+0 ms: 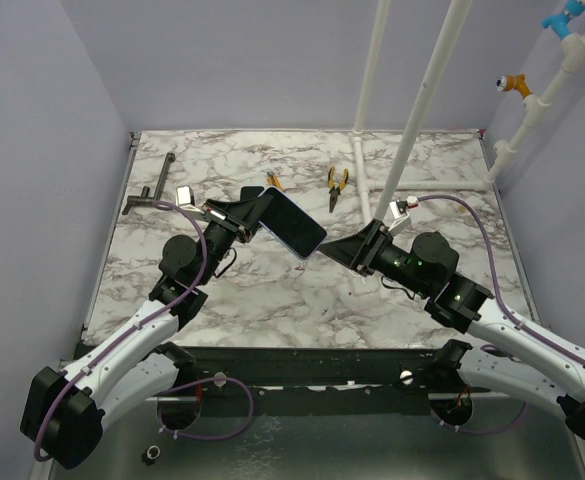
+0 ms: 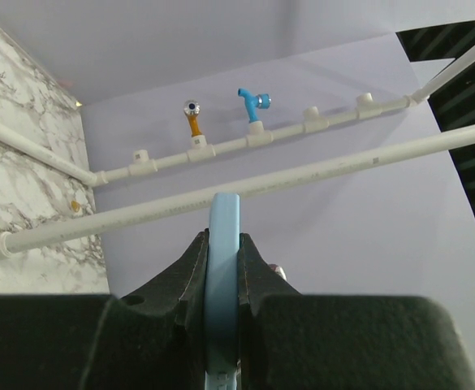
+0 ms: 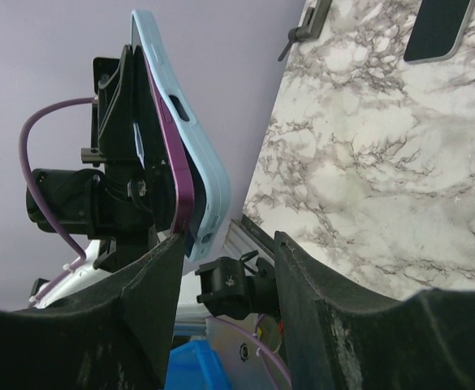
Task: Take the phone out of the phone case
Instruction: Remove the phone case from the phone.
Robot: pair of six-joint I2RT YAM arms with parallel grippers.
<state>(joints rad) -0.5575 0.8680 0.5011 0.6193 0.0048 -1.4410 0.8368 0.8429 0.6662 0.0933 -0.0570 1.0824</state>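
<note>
Right wrist view alone shows purple phone (image 3: 174, 162) parted from blue case (image 3: 206, 171) at one corner; left gripper (image 2: 222, 244) pinches the case, right gripper (image 3: 229, 240) jaws gape.

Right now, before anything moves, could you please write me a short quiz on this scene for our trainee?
1. True or false: the phone case is held up in the air.
2. Which arm's fingers clamp it? A) left B) right C) neither
3. Fill in: the fingers of the right gripper stand ___.
Key: 1 true; 2 A, the left gripper; 3 open.
</note>
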